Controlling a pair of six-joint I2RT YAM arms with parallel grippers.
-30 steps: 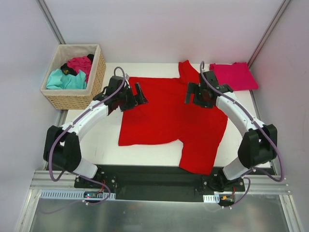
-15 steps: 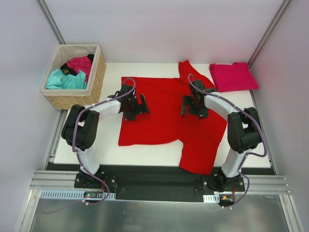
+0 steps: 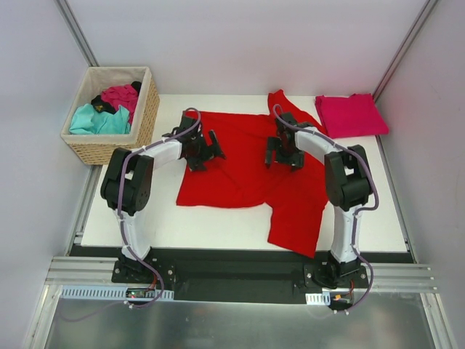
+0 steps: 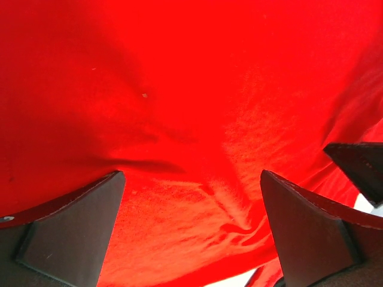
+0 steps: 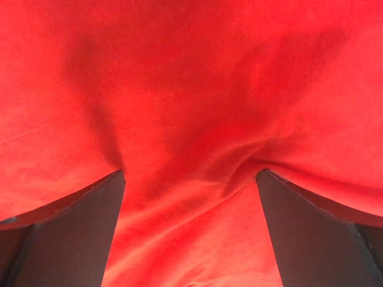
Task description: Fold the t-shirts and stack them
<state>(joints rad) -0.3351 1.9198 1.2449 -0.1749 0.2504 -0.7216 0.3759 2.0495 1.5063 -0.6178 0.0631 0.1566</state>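
A bright red t-shirt (image 3: 243, 178) lies spread flat on the white table, one sleeve hanging over the near edge. My left gripper (image 3: 209, 147) is open and rests low on the shirt's upper left part. My right gripper (image 3: 275, 155) is open and rests low on its upper right part. In the left wrist view (image 4: 191, 227) and the right wrist view (image 5: 190, 221) the fingers stand wide apart, with wrinkled red cloth (image 5: 191, 119) between them. A folded pinkish crimson shirt (image 3: 351, 115) lies at the far right corner.
A tan wicker basket (image 3: 145, 109) stands at the far left, on the table, holding teal (image 3: 91, 120), magenta (image 3: 120, 94) and black shirts. Grey walls close in on both sides. The table's near edge (image 3: 218, 243) runs in front of the arm bases.
Both arms have lowered, elbows dropping toward the table. The grippers have come down onto the red shirt, and the shirt's near hem has slid a little toward the far side.
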